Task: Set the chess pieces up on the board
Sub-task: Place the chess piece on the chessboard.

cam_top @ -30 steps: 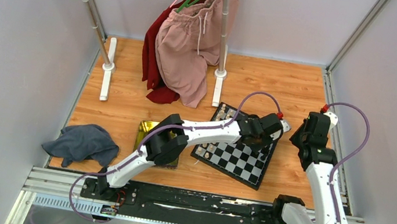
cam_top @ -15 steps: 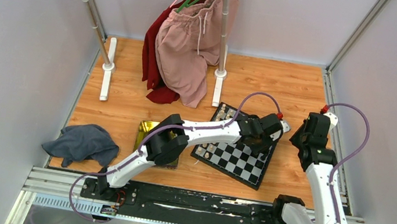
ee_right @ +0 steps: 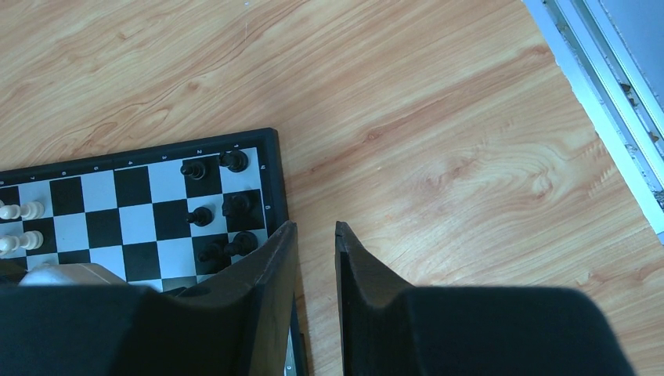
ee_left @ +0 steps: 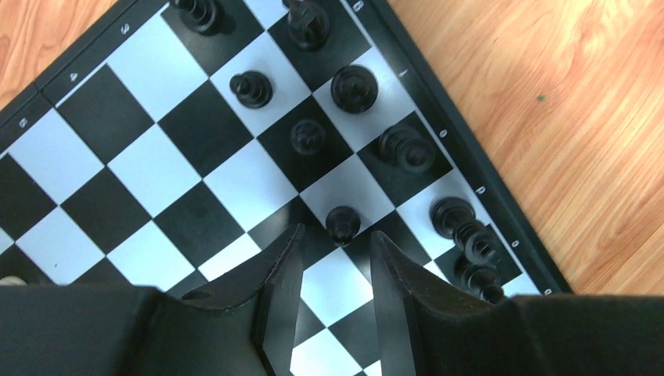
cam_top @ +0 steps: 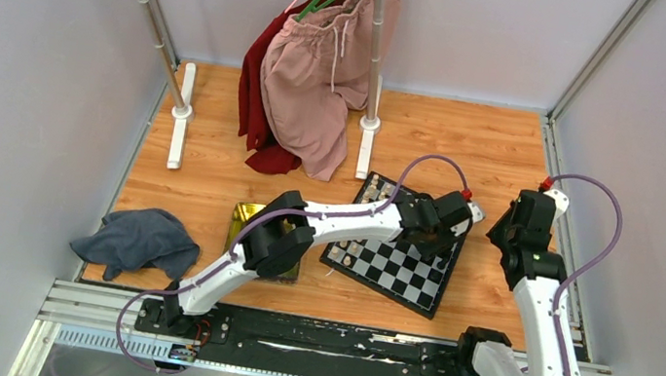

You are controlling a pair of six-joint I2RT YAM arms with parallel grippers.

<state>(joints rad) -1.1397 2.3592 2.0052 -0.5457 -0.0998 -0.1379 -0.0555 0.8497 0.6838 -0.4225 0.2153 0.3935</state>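
Hovering over the board [ee_left: 180, 141] close to one edge: left gripper [ee_left: 337, 233], jaws spread and pinching nothing, one black pawn [ee_left: 342, 225] upright and free just at the mouth of the gap. Standing along that same edge, in the two rows nearest it: the other black chess pieces [ee_left: 354, 88]. Hanging over bare wooden table [ee_right: 438, 117] just beside the board's corner: right gripper [ee_right: 316, 227], jaws slightly parted, nothing between them.

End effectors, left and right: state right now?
Left end effector: open, a black pawn standing free between its tips.
Right end effector: open a little, holding nothing.
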